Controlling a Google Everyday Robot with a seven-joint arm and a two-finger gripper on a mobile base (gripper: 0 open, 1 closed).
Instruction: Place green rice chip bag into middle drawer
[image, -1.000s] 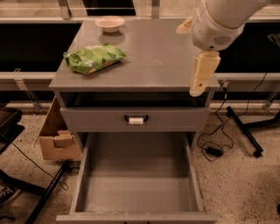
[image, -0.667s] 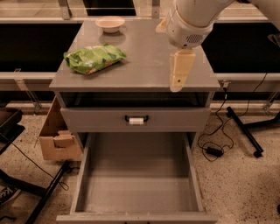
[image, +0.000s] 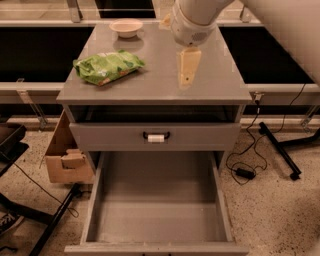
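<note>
Camera view, read from left to right: I see a cardboard box (image: 64, 156) on the floor against the left side of the grey cabinet (image: 220, 75). On the left part of the cabinet top lies the green rice chip bag (image: 107, 66), flat and free, with nothing touching it. A small beige bowl (image: 126, 27) stands behind the bag, near the back edge of the top, apart from the bag. Below the top, the upper drawer front (image: 200, 136) is closed; it carries a black handle with a white tag (image: 156, 138). Beneath it the middle drawer (image: 157, 215) is pulled fully out, its flat grey floor bare. The gripper (image: 187, 80) hangs from the white arm above the middle-right area of the cabinet top, pointing down, well to the right of the bag and not in contact with it. The gripper is open. It holds nothing. Further right, a black cable with an adapter (image: 245, 173) lies on the speckled floor, beside a black stand leg (image: 280, 150).
</note>
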